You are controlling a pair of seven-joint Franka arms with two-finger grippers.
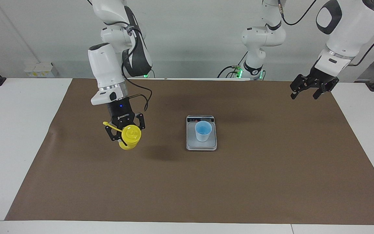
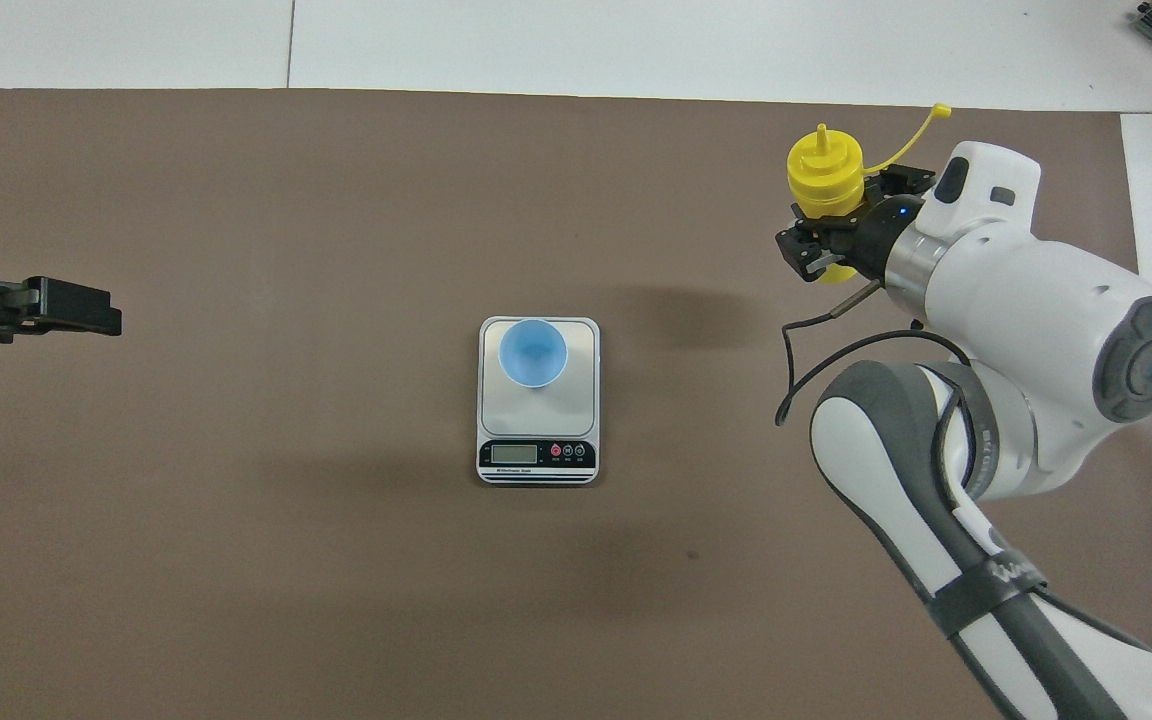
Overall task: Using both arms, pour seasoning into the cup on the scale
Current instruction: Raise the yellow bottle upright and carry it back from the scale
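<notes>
My right gripper (image 1: 126,131) is shut on the yellow seasoning bottle (image 1: 130,134) and holds it above the mat, toward the right arm's end of the table. The bottle (image 2: 824,176) leans, its ribbed cap turned away from the robots, and its thin strap (image 2: 911,140) sticks out sideways. The light blue cup (image 1: 203,131) stands upright on the grey scale (image 1: 202,145) at the middle of the mat, apart from the bottle. In the overhead view the cup (image 2: 533,352) sits on the part of the scale (image 2: 578,400) farther from the robots. My left gripper (image 1: 305,93) hangs open and empty in the air over the mat's edge at the left arm's end.
A brown mat (image 1: 239,182) covers most of the white table (image 1: 18,136). The scale's dark display strip (image 2: 536,455) faces the robots. The right arm's black cable (image 2: 816,350) loops over the mat beside its gripper.
</notes>
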